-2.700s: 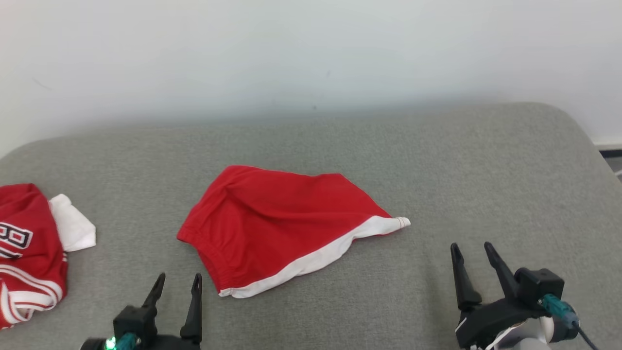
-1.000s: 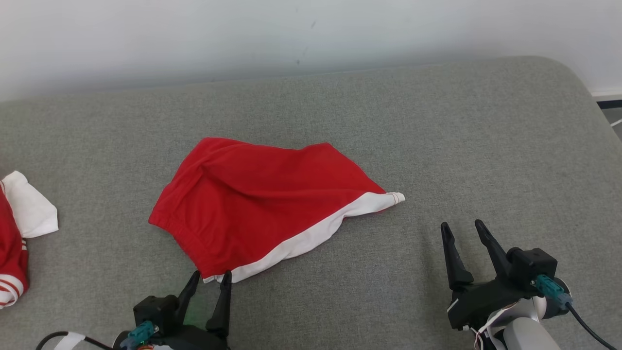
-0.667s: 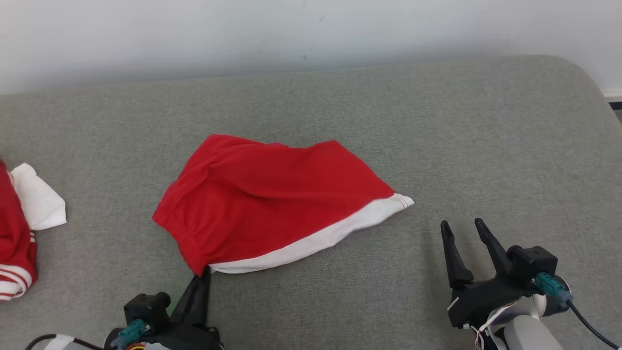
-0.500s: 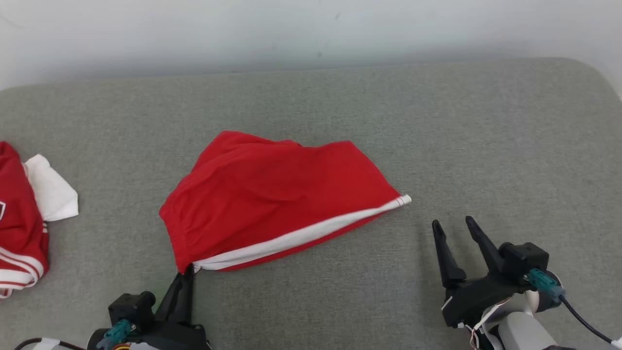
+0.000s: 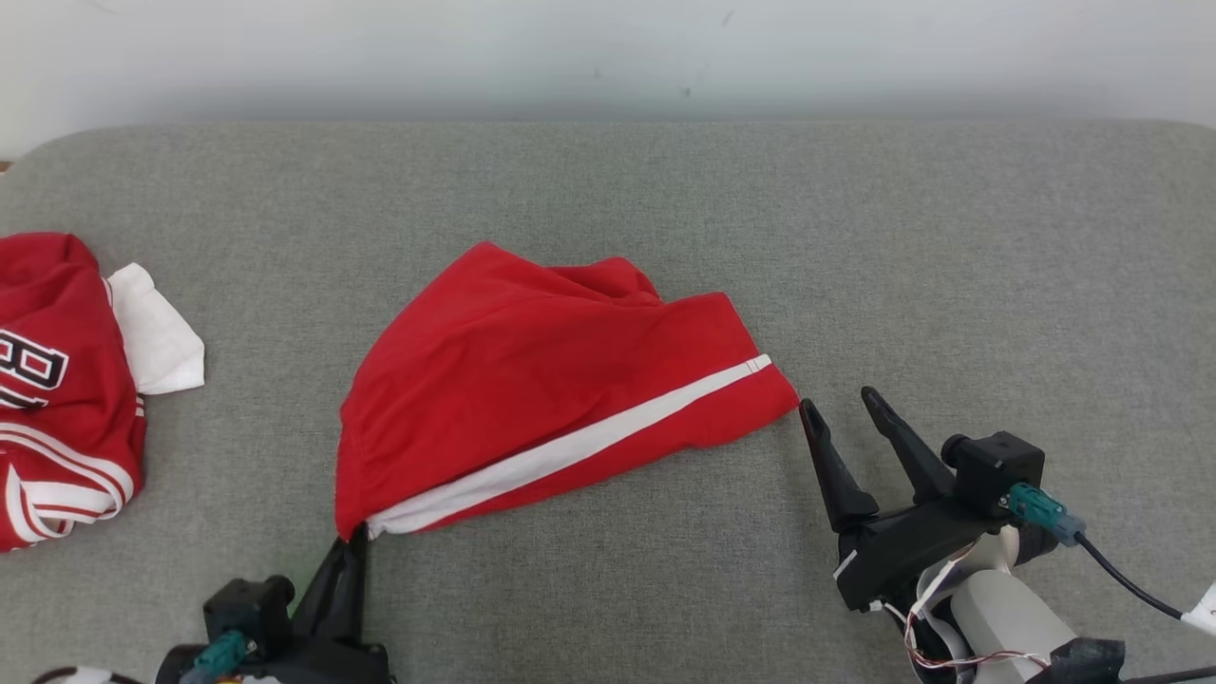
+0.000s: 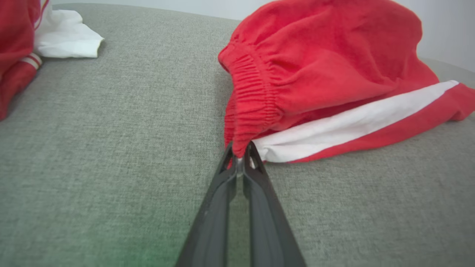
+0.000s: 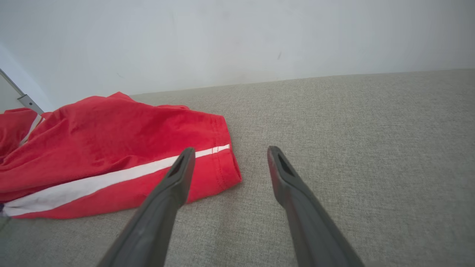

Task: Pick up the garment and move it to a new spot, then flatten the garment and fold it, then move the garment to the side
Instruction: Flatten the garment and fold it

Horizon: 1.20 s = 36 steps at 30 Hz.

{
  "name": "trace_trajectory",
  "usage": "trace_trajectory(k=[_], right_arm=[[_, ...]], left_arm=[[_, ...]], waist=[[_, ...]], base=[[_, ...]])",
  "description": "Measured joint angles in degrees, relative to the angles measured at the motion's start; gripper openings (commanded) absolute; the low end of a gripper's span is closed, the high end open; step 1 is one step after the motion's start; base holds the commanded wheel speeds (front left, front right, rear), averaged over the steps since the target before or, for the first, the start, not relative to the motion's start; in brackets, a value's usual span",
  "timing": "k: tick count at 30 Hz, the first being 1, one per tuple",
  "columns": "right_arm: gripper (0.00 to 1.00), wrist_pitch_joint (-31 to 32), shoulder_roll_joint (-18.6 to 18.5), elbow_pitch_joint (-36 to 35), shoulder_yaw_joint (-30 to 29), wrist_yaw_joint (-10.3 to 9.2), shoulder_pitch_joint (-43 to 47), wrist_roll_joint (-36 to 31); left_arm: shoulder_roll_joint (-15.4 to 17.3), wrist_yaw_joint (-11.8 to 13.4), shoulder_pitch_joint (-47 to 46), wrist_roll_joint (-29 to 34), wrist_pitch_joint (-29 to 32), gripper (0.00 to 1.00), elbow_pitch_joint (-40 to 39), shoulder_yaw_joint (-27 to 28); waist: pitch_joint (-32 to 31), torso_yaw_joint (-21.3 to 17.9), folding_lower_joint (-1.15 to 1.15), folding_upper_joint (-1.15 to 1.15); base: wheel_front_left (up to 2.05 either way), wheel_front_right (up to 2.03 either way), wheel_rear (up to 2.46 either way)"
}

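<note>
Head view: the red shorts (image 5: 551,380) lie bunched at the centre of the grey fabric-covered worktop (image 5: 855,237), a white stripe (image 5: 570,446) running along their lower side. At the lower left the left claw (image 5: 353,541) is pinched tight on the shorts' lowest corner. At the lower right the right claw (image 5: 838,399) stands spread wide and empty, its left fingertip just beside the shorts' right hem. A red jersey (image 5: 57,399) and a white cloth (image 5: 157,332) lie at the left edge, well apart from the shorts

Left wrist view: the left claw (image 6: 239,150) rises from the bottom centre, its fingers closed on the gathered waistband (image 6: 256,96) where it meets the white stripe (image 6: 352,122). The red shorts (image 6: 315,66) fill the upper right

Right wrist view: the right claw (image 7: 231,150) gapes open, holding nothing. The red shorts (image 7: 111,137) lie at centre left, the left finger overlapping their hem corner in the frame; whether it touches, I cannot tell
</note>
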Motion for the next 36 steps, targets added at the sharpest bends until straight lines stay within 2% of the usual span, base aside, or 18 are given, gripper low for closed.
trace_trajectory(k=[14,21,31,32,33,34,35,36], right_arm=[[1.0,0.0,-1.6,8.5,12.4,0.0,-8.3,16.1],[1.0,0.0,-2.1,14.4,14.5,0.0,-12.4,19.4],[1.0,0.0,-2.4,18.0,19.8,0.0,-17.0,23.6],[0.89,0.0,-2.4,18.4,20.4,0.0,-17.4,24.1],[0.83,0.0,-2.5,18.7,21.2,0.0,-17.7,24.6],[0.58,0.0,-2.5,19.0,21.9,0.0,-18.0,25.2],[0.58,0.1,-2.5,19.4,22.8,0.0,-18.2,25.9],[0.43,0.1,-2.6,19.7,23.6,0.0,-18.4,26.5]], left_arm=[[-0.1,-0.3,1.1,-1.1,-0.2,0.0,0.2,-4.4],[-0.1,0.3,0.7,-2.0,-0.2,0.0,0.1,-6.6],[0.0,1.1,0.3,-3.4,-0.2,0.0,-0.3,-7.9],[0.0,1.1,0.2,-3.5,-0.2,0.0,-0.3,-8.1],[0.0,1.1,0.1,-3.5,-0.2,0.0,-0.3,-8.2],[-0.1,1.1,0.1,-3.5,-0.2,0.0,-0.3,-8.2],[-0.1,1.1,0.0,-3.6,-0.2,0.0,-0.3,-8.3],[-0.1,1.1,-0.1,-3.6,-0.2,0.0,-0.2,-8.3]], waist=[[0.6,3.2,0.0,0.0],[1.4,4.8,0.0,0.0],[2.7,5.3,0.0,0.0],[2.8,5.4,0.0,0.0],[2.9,5.5,0.0,0.0],[3.0,5.6,0.0,0.0],[3.0,5.6,0.0,0.0],[3.0,5.7,0.0,0.0]], base=[[0.0,0.0,0.0],[0.0,0.0,0.0],[0.0,0.0,0.0],[0.0,0.0,0.0],[0.0,0.0,0.0],[0.0,0.0,0.0],[0.0,0.0,0.0],[0.0,0.0,0.0]])
